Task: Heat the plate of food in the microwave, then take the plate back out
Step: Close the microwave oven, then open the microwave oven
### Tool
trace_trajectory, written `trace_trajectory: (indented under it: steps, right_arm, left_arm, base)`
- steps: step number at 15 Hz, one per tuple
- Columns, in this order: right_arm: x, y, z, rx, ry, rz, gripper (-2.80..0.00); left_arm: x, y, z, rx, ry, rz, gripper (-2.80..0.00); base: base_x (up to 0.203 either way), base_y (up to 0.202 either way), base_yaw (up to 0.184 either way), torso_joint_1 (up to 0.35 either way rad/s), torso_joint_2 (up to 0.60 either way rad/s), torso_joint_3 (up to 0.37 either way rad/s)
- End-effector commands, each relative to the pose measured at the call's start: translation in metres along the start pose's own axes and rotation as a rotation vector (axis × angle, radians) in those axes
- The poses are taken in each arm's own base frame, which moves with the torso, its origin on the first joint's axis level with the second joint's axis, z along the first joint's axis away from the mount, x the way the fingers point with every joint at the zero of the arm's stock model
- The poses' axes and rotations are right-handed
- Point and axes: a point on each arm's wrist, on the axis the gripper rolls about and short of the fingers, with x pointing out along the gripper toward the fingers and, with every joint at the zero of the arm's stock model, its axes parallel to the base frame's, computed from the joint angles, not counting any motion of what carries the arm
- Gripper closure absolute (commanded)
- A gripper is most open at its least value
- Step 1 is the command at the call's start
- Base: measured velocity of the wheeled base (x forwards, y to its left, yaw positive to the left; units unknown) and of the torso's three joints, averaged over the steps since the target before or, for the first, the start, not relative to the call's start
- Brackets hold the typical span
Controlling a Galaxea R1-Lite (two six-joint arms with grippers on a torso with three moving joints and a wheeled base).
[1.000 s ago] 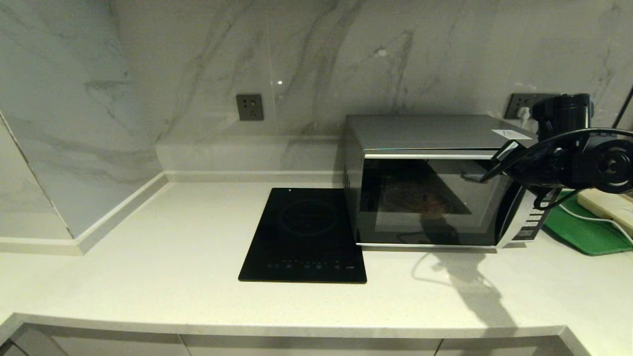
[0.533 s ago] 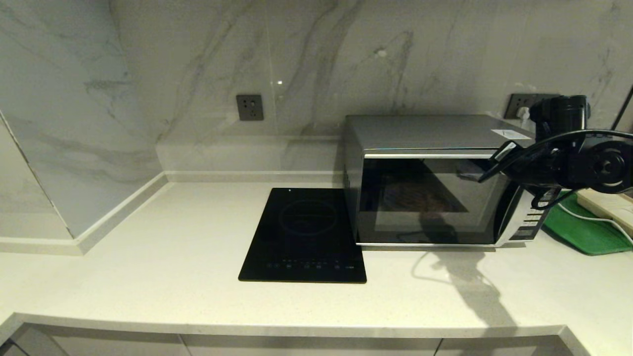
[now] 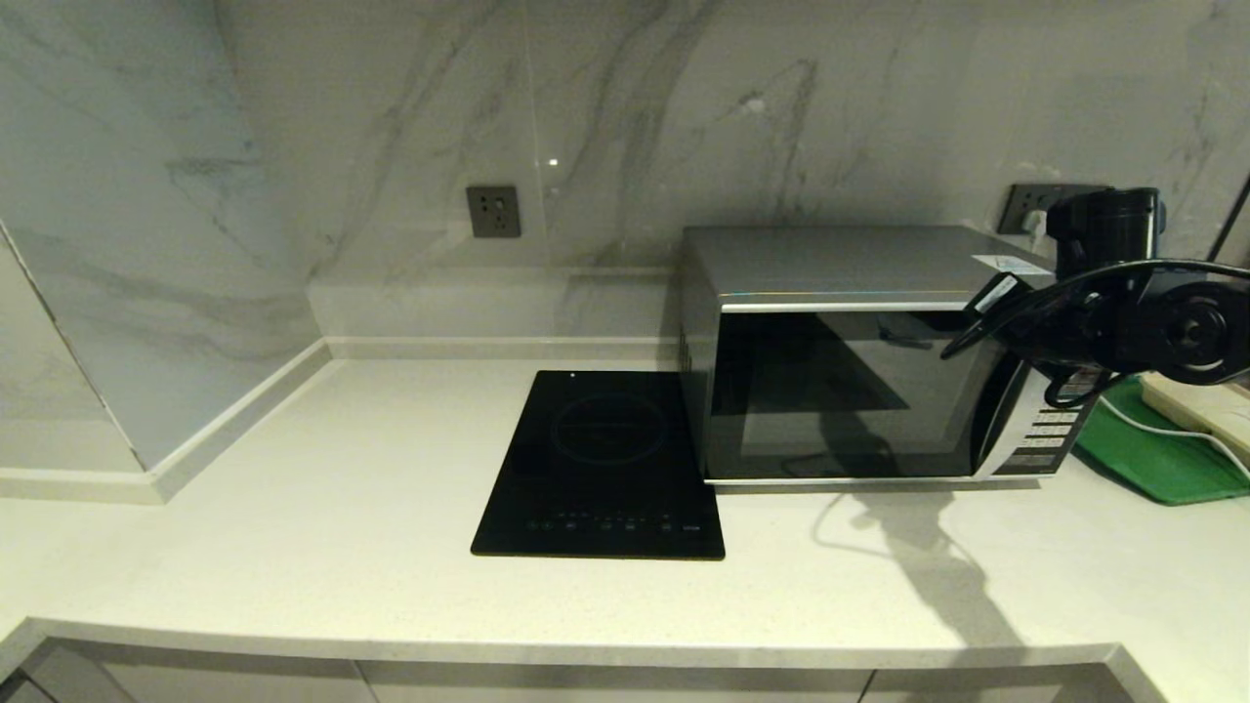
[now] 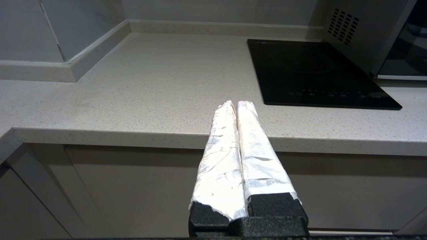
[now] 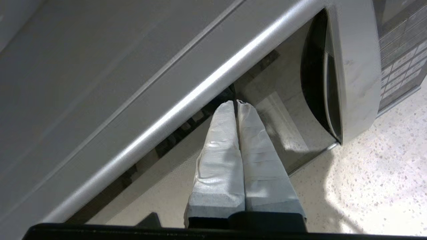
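My right gripper (image 5: 236, 101) is clenched on nothing, its tips at the top of the microwave (image 3: 840, 351) door's dark glass. My left gripper (image 4: 237, 104), also clenched empty, hangs parked before the table (image 4: 150, 83) edge.

Silver microwave (image 3: 840, 356), door shut

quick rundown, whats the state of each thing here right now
microwave: door closed, inside dark, plate not visible
cooktop: off, nothing on it
right pincer: shut, empty, tips at the top of the microwave door
left pincer: shut, empty, parked before the counter edge
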Motion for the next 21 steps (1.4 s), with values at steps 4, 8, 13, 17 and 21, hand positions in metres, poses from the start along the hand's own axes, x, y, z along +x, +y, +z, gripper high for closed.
trace_trajectory:
  steps: [4,8,13,17,21]
  right_arm:
    - [-0.041,-0.007,0.008,-0.017,0.002,0.028,0.0]
    - [-0.078,-0.005,-0.016,-0.11,0.159,0.101,0.0]
    - [-0.109,0.019,-0.046,-0.209,0.267,0.192,0.0]
    - [-0.102,0.039,-0.084,-0.394,0.323,0.214,0.0]
    - [-0.07,0.078,-0.09,-0.429,0.26,0.235,0.0]
  left_arm:
    - [0.0,0.0,0.0,-0.001,-0.001,0.001,0.0]
    - [0.0,0.0,0.0,-0.001,-0.001,0.001,0.0]
    - [0.0,0.0,0.0,-0.001,-0.001,0.001,0.0]
    - [0.0,0.0,0.0,-0.001,-0.001,0.001,0.0]
    - [0.0,0.0,0.0,-0.001,-0.001,0.002,0.0]
  base:
    - [0.0,0.0,0.0,0.0,0.0,0.0]
    - [0.0,0.0,0.0,0.0,0.0,0.0]
    - [0.0,0.0,0.0,0.0,0.0,0.0]
    - [0.0,0.0,0.0,0.0,0.0,0.0]
    - [0.0,0.0,0.0,0.0,0.0,0.0]
